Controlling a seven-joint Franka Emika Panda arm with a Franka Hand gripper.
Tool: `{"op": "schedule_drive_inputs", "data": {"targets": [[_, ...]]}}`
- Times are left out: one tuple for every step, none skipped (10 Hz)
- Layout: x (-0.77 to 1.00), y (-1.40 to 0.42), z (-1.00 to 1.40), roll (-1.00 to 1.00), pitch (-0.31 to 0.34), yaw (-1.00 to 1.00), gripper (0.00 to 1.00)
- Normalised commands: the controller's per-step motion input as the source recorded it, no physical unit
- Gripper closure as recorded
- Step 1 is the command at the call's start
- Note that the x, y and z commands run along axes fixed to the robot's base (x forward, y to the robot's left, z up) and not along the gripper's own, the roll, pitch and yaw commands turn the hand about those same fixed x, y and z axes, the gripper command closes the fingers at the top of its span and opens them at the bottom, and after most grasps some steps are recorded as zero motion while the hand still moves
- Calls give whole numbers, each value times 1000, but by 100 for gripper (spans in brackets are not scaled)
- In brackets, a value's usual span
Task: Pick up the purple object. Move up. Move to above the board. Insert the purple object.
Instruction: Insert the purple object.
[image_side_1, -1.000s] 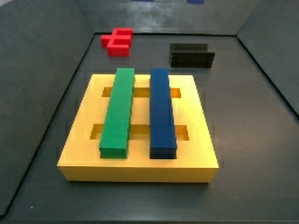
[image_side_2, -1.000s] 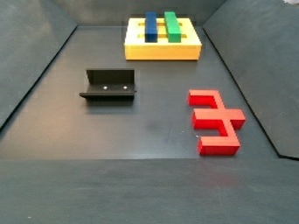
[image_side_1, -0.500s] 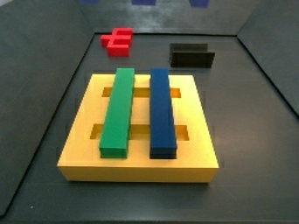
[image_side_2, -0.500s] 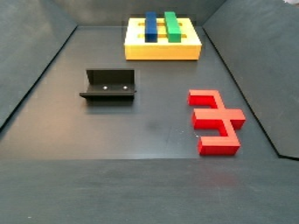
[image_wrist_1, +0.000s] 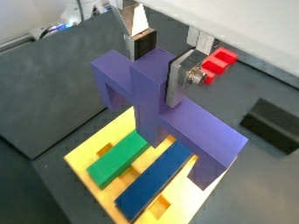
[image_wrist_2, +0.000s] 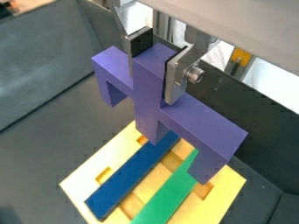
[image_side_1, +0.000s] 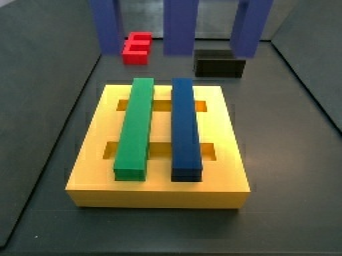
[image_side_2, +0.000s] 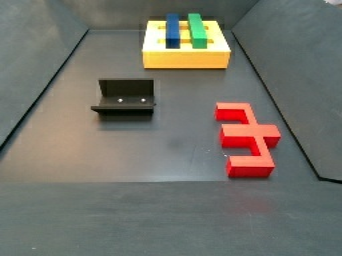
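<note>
While held aloft over the slab, the matte purple blocky bridge piece (image_wrist_1: 158, 109) is gripped at its central post by the claw (image_wrist_1: 159, 63), whose silver plates are closed flat against it.

Item: purple piece, wide crossbar with short legs at each end, seen hanging above the large thick yellow square board (image_wrist_2: 103, 175) in both wrist views; in a side view only its three purple limbs (image_side_1: 178, 24) show at the frame's upper edge. Board: smooth, slotted, already carrying a long green bar (image_side_1: 135, 125) and a long dark-blue bar (image_side_1: 186, 125) side by side. Elsewhere on the grey floor: a red stepped block (image_side_2: 246, 137) and the dark L-shaped fixture (image_side_2: 126, 98). Risk, as judged: the legs may be landed on the seated bars or slot edges if the crossbar is lowered misaligned or rotated, so that jamming, or slipping in the pads, would follow.
</note>
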Motion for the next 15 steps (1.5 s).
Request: {"op": "schedule_drive_inputs", "data": {"targets": [[-46, -809, -577, 227, -27, 171, 100], [29, -443, -669, 113, 0, 137, 100], [226, 0, -757, 0, 0, 11, 100], [131, 189, -660, -241, -81, 0, 100], [-6, 246, -580, -273, -139, 0, 100], [-277, 309, -486, -157, -121, 0, 100], [-294, 197, -440, -23, -74, 0, 100], [-274, 26, -266, -16, -74, 0, 100], [-100, -34, -103, 0, -84, 69, 100], [0, -131, -43, 0, -36, 151, 100], [-46, -143, -51, 13, -14, 149, 100], [-54, -117, -100, 37, -7, 166, 100], [-34, -97, -74, 40, 0, 186, 100], [-29, -91, -57, 47, 0, 180, 100], [-11, -80, -60, 54, 0, 166, 100]]}}
